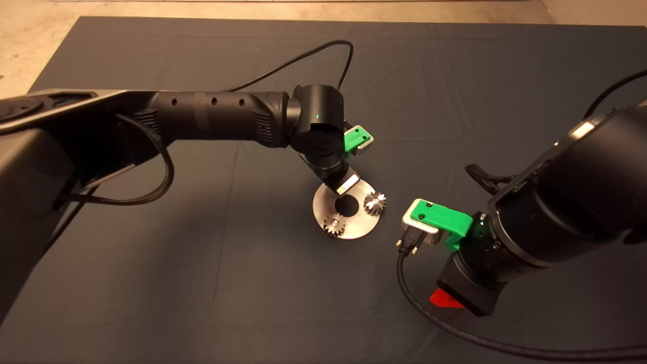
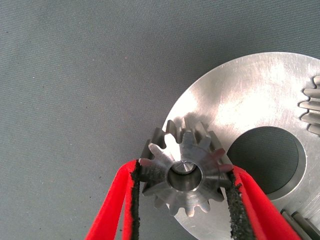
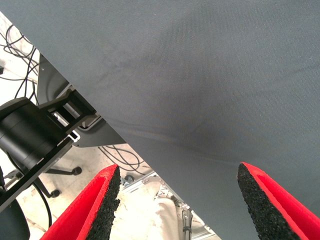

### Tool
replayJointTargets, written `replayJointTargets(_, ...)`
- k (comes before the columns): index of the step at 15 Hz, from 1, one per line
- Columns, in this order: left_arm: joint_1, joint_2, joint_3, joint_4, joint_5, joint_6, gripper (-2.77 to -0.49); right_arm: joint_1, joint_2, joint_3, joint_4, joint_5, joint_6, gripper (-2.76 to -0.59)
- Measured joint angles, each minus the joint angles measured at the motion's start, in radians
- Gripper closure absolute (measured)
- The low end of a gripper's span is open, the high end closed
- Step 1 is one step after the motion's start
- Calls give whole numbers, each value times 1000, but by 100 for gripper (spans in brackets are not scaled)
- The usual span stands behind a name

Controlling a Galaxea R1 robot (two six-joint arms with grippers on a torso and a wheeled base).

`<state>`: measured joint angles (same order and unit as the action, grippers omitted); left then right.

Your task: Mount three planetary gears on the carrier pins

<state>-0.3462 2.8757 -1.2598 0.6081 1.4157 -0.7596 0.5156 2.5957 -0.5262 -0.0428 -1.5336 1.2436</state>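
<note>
Steel on steel: we have the third gear (image 2: pixel 184 172) clamped between the left gripper (image 2: pixel 182 200) pads, sitting over a carrier pin whose tip (image 2: pixel 183 168) shows inside the bore. The fingers are closed only to gear width, pads pressing the teeth on opposite sides. We'd guess that grip is meant to keep the gear flat and the bore open to the pin.

In the head view the left arm comes in from the left edge and its wrist covers the upper left rim of the silver disc (image 1: pixel 354 222), centre frame, so the gripper itself is hidden there. Two more planetary gears already sit on the disc: one at the lower left rim (image 1: pixel 334 225), one at the right rim (image 1: pixel 375 201). We judge both seated, each with a pin tip showing at its centre. So this is the last of three, and it reads as on or nearly on its pin; we can't tell how far down it is.

The held gear overhangs the disc edge, and the centre hole (image 2: pixel 267 159) is just beside it. Neighbouring gear teeth are near, at the right edge of the left wrist view, but apart from it. Bare mat (image 1: pixel 202 263) lies all around the disc, so there's room to back out.

The right gripper (image 3: pixel 177 200) waits at lower right of the head view, fingers wide apart, holding nothing, over the mat edge.
</note>
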Motion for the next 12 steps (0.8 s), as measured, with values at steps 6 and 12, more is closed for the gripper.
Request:
replayJointTargets(6, 0, -1, 0, 0, -1, 1, -102, 0, 0, 0, 0, 0, 0, -173)
replayJointTargets(12, 0, -6, 0, 0, -3, 1, -120, 0, 0, 0, 0, 0, 0, -173)
